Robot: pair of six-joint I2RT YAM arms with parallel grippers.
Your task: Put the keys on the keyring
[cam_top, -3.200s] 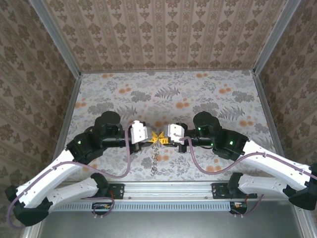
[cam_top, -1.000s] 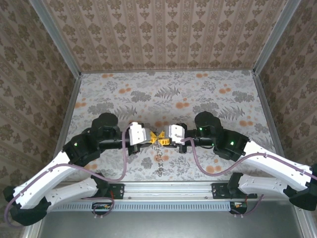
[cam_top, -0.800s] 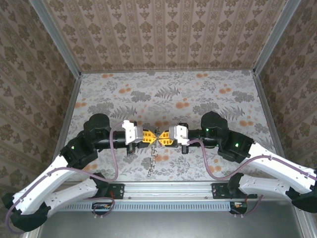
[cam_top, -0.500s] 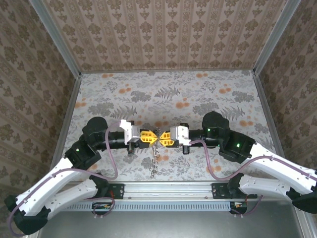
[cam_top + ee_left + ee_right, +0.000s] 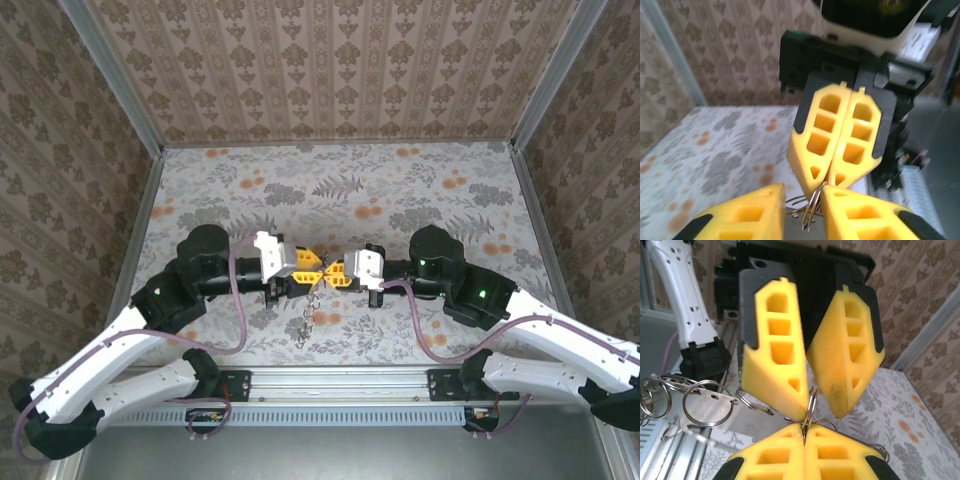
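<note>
Right gripper [image 5: 804, 430] has its fingers pressed together on the keyring [image 5: 811, 401], pinching the wire at the tips. The ring sticks out edge-on to the left, into the slot between the left gripper [image 5: 803, 194] fingers. These stand slightly apart and straddle it with no clear grip. Grippers meet tip to tip on a left-right line above the table [image 5: 400, 190], centre, nearer half. Chain [image 5: 304, 326] hangs from the meeting point toward the near edge. Both arms are equally near, and the left likely only needs to close.

Light: soft, even brightness is washing my table [image 5: 400, 190].
Blur: my left wrist view is smearing the background.
</note>
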